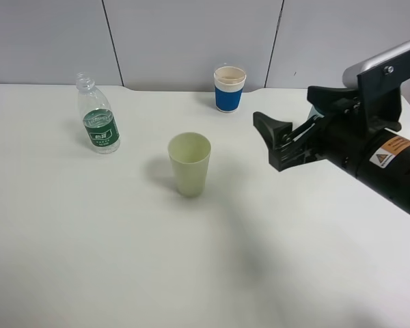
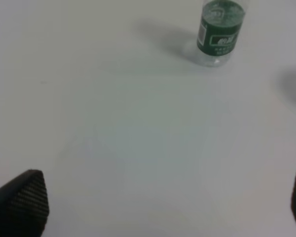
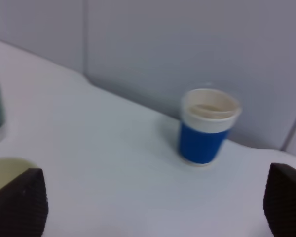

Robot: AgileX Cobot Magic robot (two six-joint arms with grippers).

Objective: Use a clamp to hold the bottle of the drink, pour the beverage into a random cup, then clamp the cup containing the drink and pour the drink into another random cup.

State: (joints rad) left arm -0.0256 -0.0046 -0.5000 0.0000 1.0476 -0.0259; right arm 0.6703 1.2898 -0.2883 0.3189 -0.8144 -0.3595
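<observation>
The clear bottle (image 1: 99,123) with the green label stands uncapped at the table's back left; it also shows in the left wrist view (image 2: 218,32). The pale yellow-green cup (image 1: 189,164) stands mid-table, and its rim (image 3: 5,170) peeks in beside a right fingertip. Behind it, near the wall, is the white cup with the blue band (image 1: 229,89) (image 3: 207,128). My right clamp (image 1: 283,104) (image 3: 153,202) hovers open and empty to the right of the yellow-green cup. My left clamp (image 2: 160,202) is wide open over bare table, well short of the bottle. I cannot make out any beverage.
The white table (image 1: 89,260) runs up to a grey panelled wall (image 1: 191,34) just behind the blue-banded cup. The bulky black right arm (image 1: 383,164) hangs over the table's right side.
</observation>
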